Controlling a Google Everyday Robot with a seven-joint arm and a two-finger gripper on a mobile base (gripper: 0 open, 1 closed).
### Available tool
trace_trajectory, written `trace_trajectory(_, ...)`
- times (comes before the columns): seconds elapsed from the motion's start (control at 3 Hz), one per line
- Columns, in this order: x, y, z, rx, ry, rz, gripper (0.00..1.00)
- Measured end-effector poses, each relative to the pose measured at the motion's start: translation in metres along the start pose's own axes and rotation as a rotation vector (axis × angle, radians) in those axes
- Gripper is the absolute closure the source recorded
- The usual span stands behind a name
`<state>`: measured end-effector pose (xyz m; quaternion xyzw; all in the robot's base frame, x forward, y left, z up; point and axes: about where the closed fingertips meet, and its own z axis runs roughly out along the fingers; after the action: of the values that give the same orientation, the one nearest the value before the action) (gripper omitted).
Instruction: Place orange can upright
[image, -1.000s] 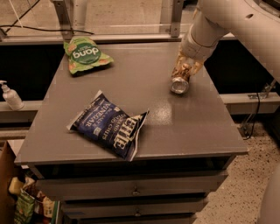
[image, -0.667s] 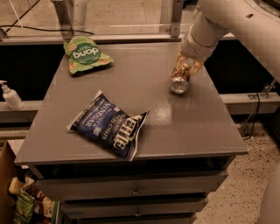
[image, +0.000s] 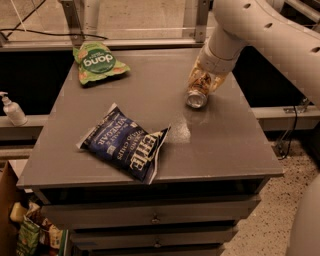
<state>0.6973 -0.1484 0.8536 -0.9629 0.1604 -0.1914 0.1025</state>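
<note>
The small orange-tan aluminium drink can (image: 198, 93) lies tilted near the grey worktop's (image: 225, 145) far right edge, shifted slightly left this past second, not yet upright. The claw (image: 204, 81) sits over it; whether it grips, I cannot tell.

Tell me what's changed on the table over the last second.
The can shifted slightly left. The gripper stays at the orange can near the back right of the table; the can is tilted as before, not upright. The blue chip bag and the green bag lie where they were.
</note>
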Motion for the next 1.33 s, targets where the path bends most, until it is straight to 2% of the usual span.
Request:
trace_trajectory(0.33, -0.006, -0.003, 0.006, -0.028, -0.003, 0.018, 0.00)
trace_trajectory(0.67, -0.009, -0.006, 0.004, -0.049, 0.008, 0.023, 0.00)
trace_trajectory(1.33, -0.001, -0.018, 0.011, -0.129, 0.031, -0.013, 0.00)
